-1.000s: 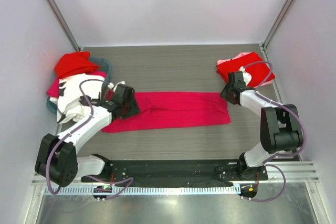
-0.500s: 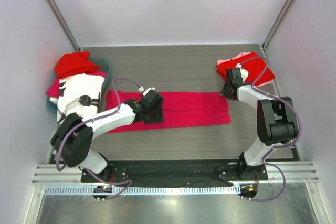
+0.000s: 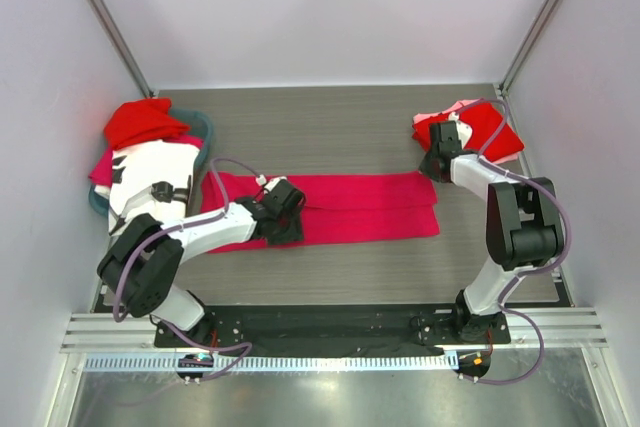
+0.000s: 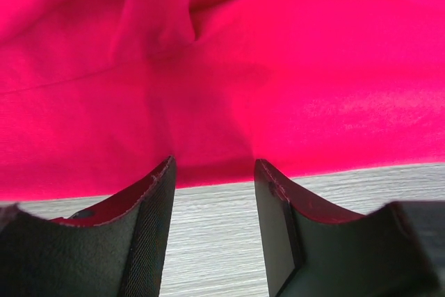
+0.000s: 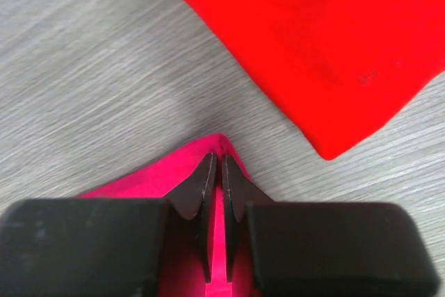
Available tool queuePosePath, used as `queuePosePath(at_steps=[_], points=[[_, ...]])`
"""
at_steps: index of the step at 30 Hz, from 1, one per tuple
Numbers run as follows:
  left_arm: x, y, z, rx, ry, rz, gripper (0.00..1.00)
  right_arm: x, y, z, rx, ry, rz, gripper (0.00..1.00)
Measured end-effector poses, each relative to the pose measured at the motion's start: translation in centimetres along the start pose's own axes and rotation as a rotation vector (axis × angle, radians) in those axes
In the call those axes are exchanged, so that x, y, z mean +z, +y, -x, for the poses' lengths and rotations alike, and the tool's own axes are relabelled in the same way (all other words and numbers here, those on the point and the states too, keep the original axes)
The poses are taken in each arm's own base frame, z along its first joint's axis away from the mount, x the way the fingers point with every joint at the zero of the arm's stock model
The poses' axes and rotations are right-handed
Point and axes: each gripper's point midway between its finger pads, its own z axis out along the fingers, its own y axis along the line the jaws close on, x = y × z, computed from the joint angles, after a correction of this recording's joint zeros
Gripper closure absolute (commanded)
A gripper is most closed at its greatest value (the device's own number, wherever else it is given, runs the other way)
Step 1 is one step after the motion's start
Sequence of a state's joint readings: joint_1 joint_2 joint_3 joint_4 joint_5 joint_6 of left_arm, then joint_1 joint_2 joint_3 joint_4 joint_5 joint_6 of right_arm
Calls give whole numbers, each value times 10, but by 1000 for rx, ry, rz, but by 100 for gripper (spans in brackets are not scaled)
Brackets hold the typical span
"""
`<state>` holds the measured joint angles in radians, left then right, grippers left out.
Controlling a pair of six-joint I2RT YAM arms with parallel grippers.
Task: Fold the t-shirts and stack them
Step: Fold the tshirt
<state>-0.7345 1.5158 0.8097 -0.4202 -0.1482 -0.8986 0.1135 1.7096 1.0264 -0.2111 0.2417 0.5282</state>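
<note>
A magenta t-shirt (image 3: 360, 209) lies folded into a long strip across the middle of the table. My left gripper (image 3: 285, 215) is open at the strip's near edge, left of centre. In the left wrist view its fingertips (image 4: 158, 184) straddle the edge of the magenta cloth (image 4: 229, 81), with bare table between the jaws. My right gripper (image 3: 433, 165) is at the strip's far right corner. In the right wrist view (image 5: 214, 160) its jaws are shut on that pointed magenta corner (image 5: 160, 179). A folded red shirt (image 3: 488, 129) lies just behind it and also shows in the right wrist view (image 5: 327, 39).
At the back left, a teal basket (image 3: 203, 127) holds unfolded shirts: a red one (image 3: 140, 121) on top and a white printed one (image 3: 150, 175) hanging forward. Grey walls with metal posts close in the table. A rail runs along the near edge.
My left gripper moved right from the shirt's left end along its near edge. My right gripper shifted back to the far right corner, toward the red shirt.
</note>
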Motion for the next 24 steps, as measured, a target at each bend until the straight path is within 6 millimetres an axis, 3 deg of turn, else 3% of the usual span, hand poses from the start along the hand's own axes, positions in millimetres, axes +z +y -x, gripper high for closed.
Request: queuePosePath(at_steps=[1,5,10,14,19,22,24], points=[[0,1,1,-4,-3,-1,50,2,-2,-1,1,5,-5,88],[-2,4,-1,-10,-3,0,50,7,-9,-3,15,18,-25,53],[-10,1,2,-14,-17,-25,48,7,-14,1,22,14,-30,52],[-28,-3,12,-6,-60,-64,47,-9,-6,8,27,6,12,53],[-48,3,41,-27,-118,-80,49,-56,31,26,40,-53,184,61],[-51,34,74,-125,-161,-42,50,-79,70,21,30,-45,331,62],[-52,62,92,-190,-191,17,49,-89,101,4,6,-10,425,64]])
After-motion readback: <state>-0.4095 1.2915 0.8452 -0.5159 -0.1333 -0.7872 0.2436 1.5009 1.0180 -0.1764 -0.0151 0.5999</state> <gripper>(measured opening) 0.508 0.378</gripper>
